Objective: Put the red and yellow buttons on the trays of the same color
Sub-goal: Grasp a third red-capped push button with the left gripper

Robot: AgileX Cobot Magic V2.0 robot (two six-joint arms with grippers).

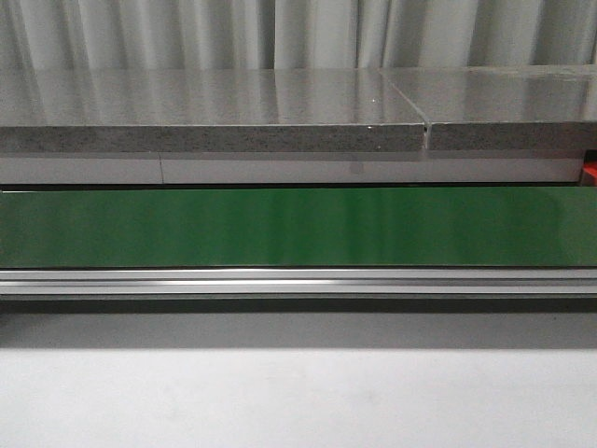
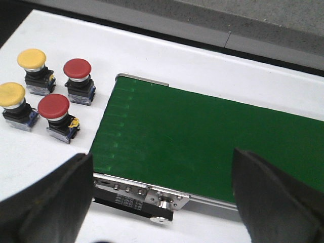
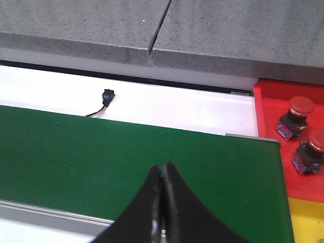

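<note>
In the front view, a long green conveyor belt (image 1: 298, 227) ran across the frame, edged below by a silver aluminium rail (image 1: 298, 281) and resting on a white tabletop (image 1: 298, 397). Behind it stood a grey speckled stone counter (image 1: 215, 112) with pale pleated curtains (image 1: 298, 33) at the back. A small red sliver showed at the far right edge, probably the red tray, though too little was visible to be sure.

In the left wrist view, the left gripper (image 2: 162, 197) was spread wide with nothing between its black fingers (image 2: 48, 202), hanging over the end of the belt. Beside that end, on the white tabletop, stood four push buttons in a cluster: two yellow-capped buttons (image 2: 31, 59) (image 2: 11, 94) and two red-capped buttons (image 2: 77, 68) (image 2: 53, 105), all upright and apart from the belt.

In the right wrist view, the right gripper (image 3: 162, 202) had its fingers pressed together, holding nothing, above the belt. Past the belt's end lay a red plastic tray (image 3: 266, 101) with two red mushroom-head buttons (image 3: 300, 105) (image 3: 317, 139) in it, and next to it a yellow plastic tray (image 3: 306, 223). A small black connector with thin wires (image 3: 107, 95) lay on the tabletop beyond the belt.
</note>
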